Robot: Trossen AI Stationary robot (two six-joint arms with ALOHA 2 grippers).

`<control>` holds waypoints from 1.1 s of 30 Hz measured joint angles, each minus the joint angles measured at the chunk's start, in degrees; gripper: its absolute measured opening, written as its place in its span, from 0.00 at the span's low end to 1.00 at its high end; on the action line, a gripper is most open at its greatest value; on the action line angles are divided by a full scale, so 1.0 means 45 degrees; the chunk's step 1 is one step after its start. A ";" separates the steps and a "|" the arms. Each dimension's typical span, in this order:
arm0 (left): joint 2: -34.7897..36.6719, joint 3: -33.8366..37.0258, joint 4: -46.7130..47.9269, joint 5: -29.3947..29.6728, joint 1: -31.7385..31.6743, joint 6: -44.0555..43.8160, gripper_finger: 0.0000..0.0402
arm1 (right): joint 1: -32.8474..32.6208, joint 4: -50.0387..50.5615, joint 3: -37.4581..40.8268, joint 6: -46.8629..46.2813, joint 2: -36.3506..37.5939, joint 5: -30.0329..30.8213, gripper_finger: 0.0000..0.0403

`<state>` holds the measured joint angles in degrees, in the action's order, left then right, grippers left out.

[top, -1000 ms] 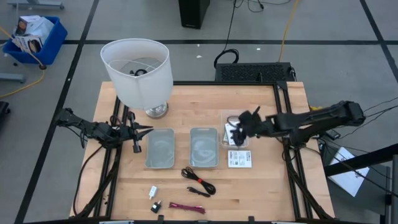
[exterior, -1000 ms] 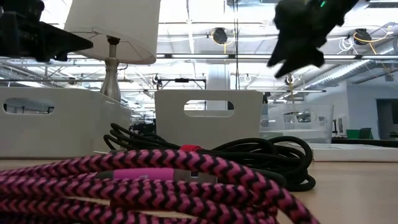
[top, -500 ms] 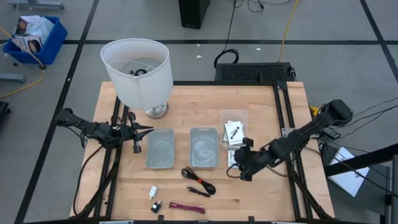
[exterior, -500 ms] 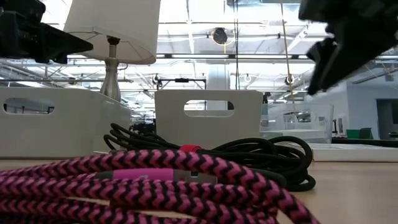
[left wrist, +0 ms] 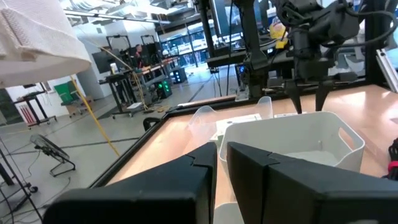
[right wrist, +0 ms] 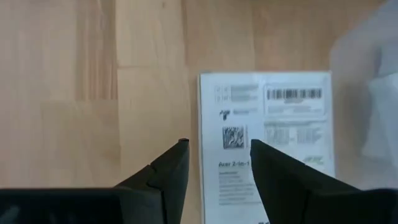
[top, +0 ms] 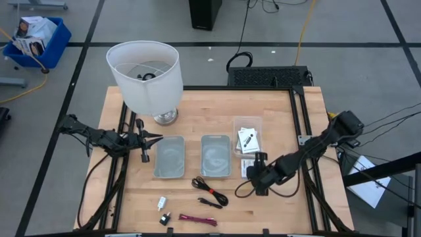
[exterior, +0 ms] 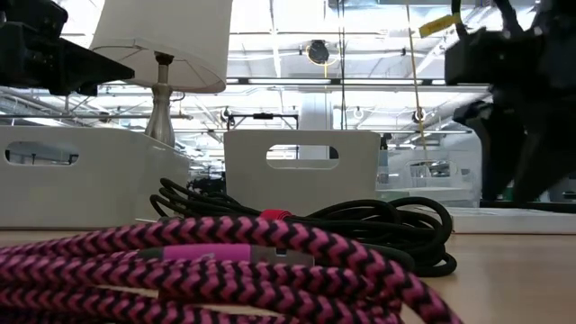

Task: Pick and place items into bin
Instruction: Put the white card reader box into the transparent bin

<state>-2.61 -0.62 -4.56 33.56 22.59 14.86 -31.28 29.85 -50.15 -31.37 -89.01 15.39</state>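
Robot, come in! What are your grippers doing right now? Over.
Right gripper open, poised over white packet on table. Left gripper idle beside left bin. Nothing blocking the packet.

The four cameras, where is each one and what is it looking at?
High view: overhead, looking down at the table and both arms.
Low view: at tabletop height, facing the magenta cable; right arm at the side.
Left wrist view: past its own fingers at a white bin.
Right wrist view: down at the white packet, also seen from above.
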 joint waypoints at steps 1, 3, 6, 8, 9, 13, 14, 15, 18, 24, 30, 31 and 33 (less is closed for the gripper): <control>0.0000 0.0000 0.0003 0.0000 -0.0002 0.0001 0.12 | 0.0007 0.0138 0.0000 -0.0118 -0.0074 -0.0077 0.41; 0.0000 -0.0005 0.0005 0.0000 0.0000 -0.0003 0.12 | 0.0007 0.0306 0.0000 -0.0309 -0.0243 -0.0289 0.41; 0.0000 -0.0005 0.0010 0.0000 0.0000 -0.0006 0.12 | 0.0007 0.0244 -0.0010 -0.0547 -0.0555 -0.0923 0.41; 0.0000 -0.0005 0.0010 0.0000 0.0000 -0.0018 0.12 | 0.0007 0.0189 -0.0054 -0.0792 -0.0745 -0.1427 0.41; 0.0000 -0.0005 0.0015 0.0000 -0.0003 -0.0026 0.12 | 0.0008 0.0161 -0.0058 -0.0919 -0.0838 -0.1545 0.41; 0.0000 -0.0005 0.0019 0.0000 -0.0002 -0.0089 0.12 | -0.0058 -0.0114 -0.0058 -0.1800 -0.1011 -0.2337 0.41; 0.0000 -0.0005 0.0019 0.0000 -0.0004 -0.0090 0.12 | -0.0147 -0.0203 -0.0053 -0.2119 -0.1020 -0.2573 0.41; 0.0000 -0.0005 0.0019 0.0000 -0.0002 -0.0092 0.12 | -0.0227 -0.0335 -0.0053 -0.2475 -0.1030 -0.2817 0.41; 0.0000 -0.0005 0.0019 0.0000 -0.0002 -0.0106 0.12 | -0.0527 -0.0707 -0.0042 -0.3200 -0.0944 -0.3357 0.41; 0.0000 -0.0005 0.0021 0.0000 -0.0002 -0.0417 0.12 | -0.1193 -0.1618 -0.0019 -0.4368 -0.0819 -0.3404 0.41; 0.0000 -0.0005 0.0022 0.0000 0.0000 -0.0419 0.12 | -0.1542 -0.1006 -0.0519 -0.4166 -0.0071 -0.1837 0.41; 0.0000 -0.0005 0.0022 0.0000 0.0000 -0.0419 0.12 | -0.1538 -0.0721 -0.0829 -0.3911 0.0075 -0.1516 0.41; 0.0000 -0.0005 0.0019 0.0000 -0.0003 -0.0413 0.12 | -0.1499 0.0321 -0.1468 -0.3246 0.0313 -0.0997 0.41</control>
<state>-2.61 -0.64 -4.47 33.56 22.57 13.00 -38.02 31.29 -56.76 -45.98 -87.60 10.90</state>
